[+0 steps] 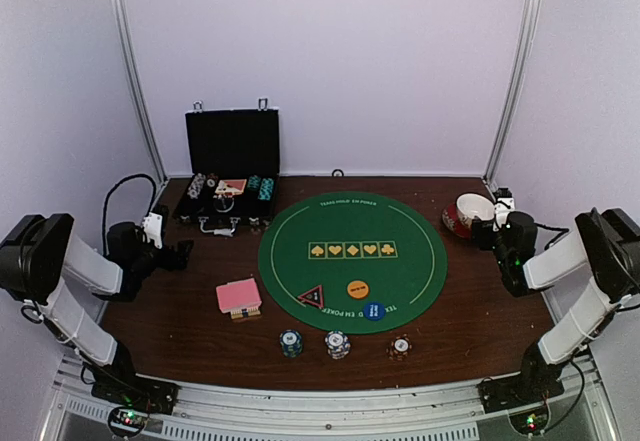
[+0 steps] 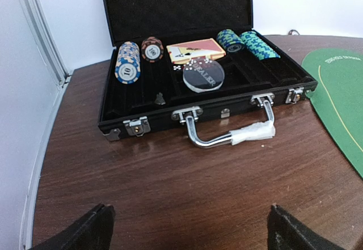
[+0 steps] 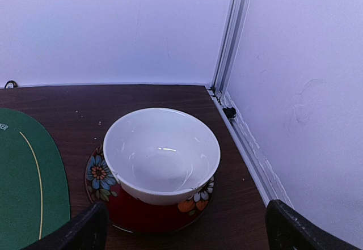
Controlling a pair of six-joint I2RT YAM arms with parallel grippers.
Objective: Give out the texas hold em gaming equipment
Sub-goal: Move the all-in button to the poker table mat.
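Observation:
Three short chip stacks stand in front of the green mat point(image 1: 410, 281): teal point(image 1: 291, 342), blue-white point(image 1: 337, 344), red point(image 1: 400, 346). A pink-backed card deck point(image 1: 238, 296) lies left of the mat. On the mat are a red-edged triangle point(image 1: 311, 297), an orange disc point(image 1: 358, 288) and a blue disc point(image 1: 373, 311). The open black case point(image 2: 204, 114) holds blue-white chips point(image 2: 127, 63), red chips point(image 2: 152, 49), teal chips point(image 2: 245, 42), cards point(image 2: 195, 51) and a dealer button point(image 2: 203, 75). My left gripper point(image 2: 190, 227) is open and empty before the case. My right gripper point(image 3: 184, 227) is open and empty before the bowl.
A white bowl point(image 3: 161, 155) sits on a red flowered saucer point(image 3: 142, 213) at the table's back right, by the wall rail point(image 3: 244, 139). The case's metal handle point(image 2: 227, 136) sticks out toward my left gripper. Walls close in the left, back and right sides.

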